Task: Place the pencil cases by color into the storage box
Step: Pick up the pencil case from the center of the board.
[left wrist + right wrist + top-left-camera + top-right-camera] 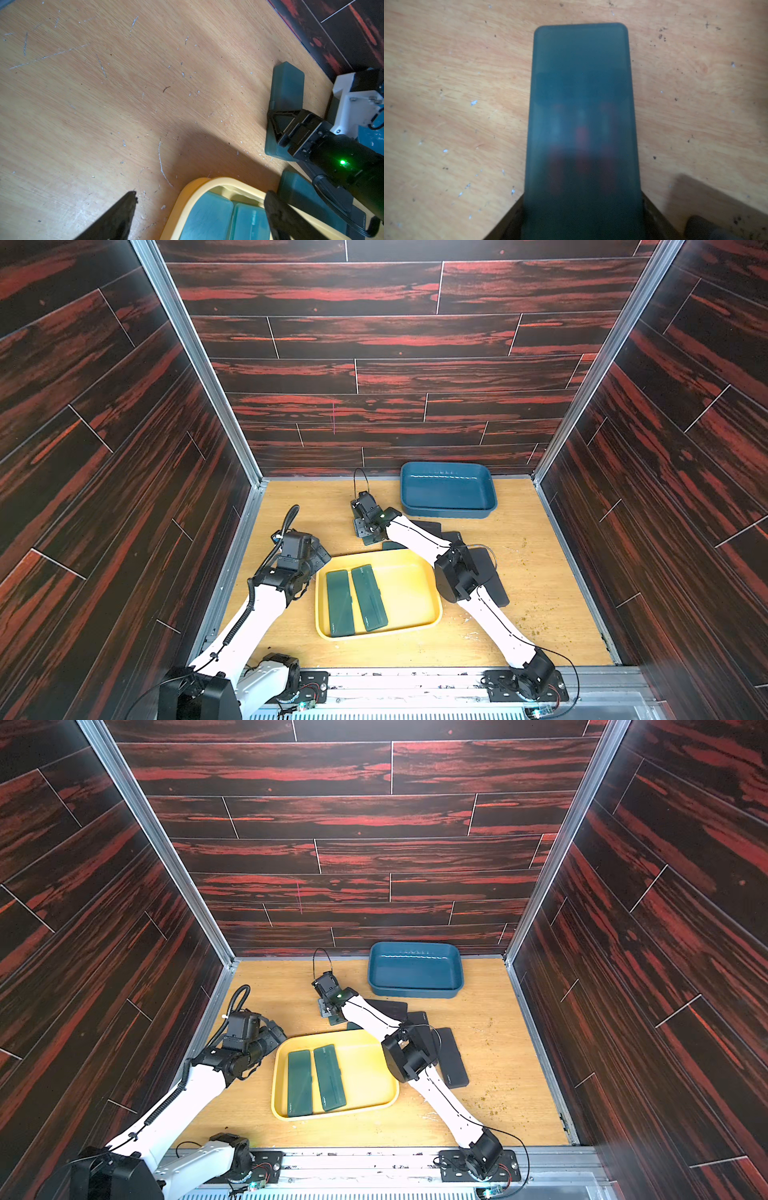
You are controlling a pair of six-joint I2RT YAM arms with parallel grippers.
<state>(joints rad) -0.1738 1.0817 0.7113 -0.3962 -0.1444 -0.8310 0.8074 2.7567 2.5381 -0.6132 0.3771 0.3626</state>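
Nearest the right wrist camera: dark green pencil case (581, 93), flat on the wooden table (446, 83), filling the centre of the frame.

Right gripper (366, 531) straddles the middle of it, jaws closed in against both long edges. In both top views this sits just below frame centre.

Second green case (297, 193) lies near it, partly under the right arm, just beside the rim of the yellow storage tray (411, 597).

Two green cases (340, 605) (370, 598) lie side by side in the left half of that tray, lower centre of frame.

Three black cases (390, 1009) (417, 1021) (453, 1065) lie on the table right of centre, partly under the arm.

Blue storage tray (446, 489) sits upper right of the table, near the back wall.

Left gripper (321, 556) hovers at the yellow tray's upper-left corner, jaws wide apart, holding nothing.
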